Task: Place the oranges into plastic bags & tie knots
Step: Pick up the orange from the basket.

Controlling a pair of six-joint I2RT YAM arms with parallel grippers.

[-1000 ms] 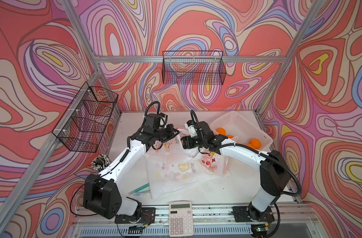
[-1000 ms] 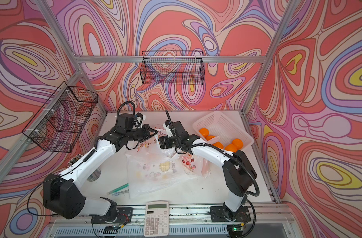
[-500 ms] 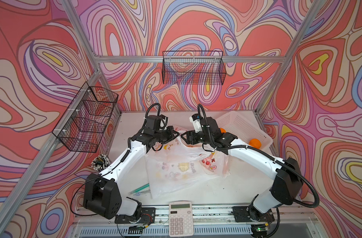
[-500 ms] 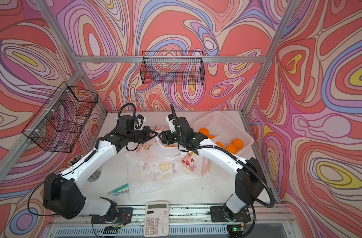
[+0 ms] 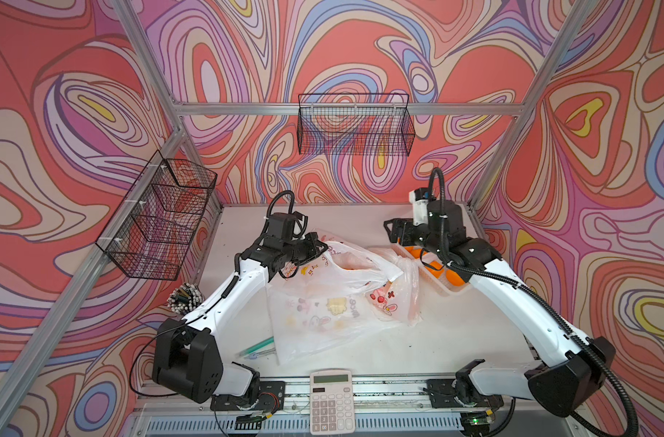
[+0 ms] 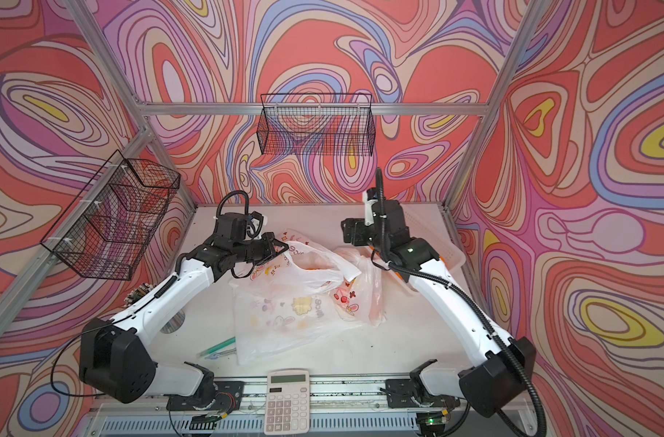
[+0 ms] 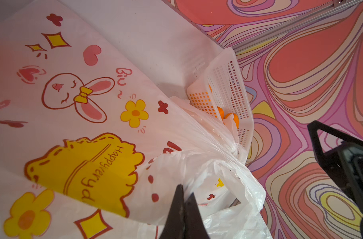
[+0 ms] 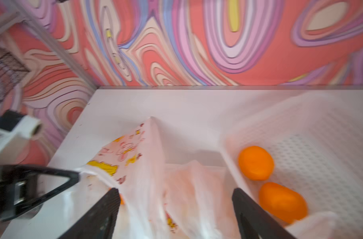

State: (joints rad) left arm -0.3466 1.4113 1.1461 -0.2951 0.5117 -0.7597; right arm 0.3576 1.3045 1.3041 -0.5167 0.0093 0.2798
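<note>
thin, slippery film: the plastic bag [image 5: 334,302] lies mid-table, limp and light, its rim pinched in the closed left gripper [image 7: 184,198]. the right gripper [image 8: 175,192] gapes empty near the basket [image 8: 321,134]; its oranges [image 8: 256,162] look firm, best grasped across the middle.

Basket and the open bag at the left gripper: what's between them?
A second plastic bag, top bunched into a knot, lies between open bag and basket. Shows in both top views.

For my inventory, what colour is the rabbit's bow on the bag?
The bow is yellow; left wrist view shows it best.
</note>
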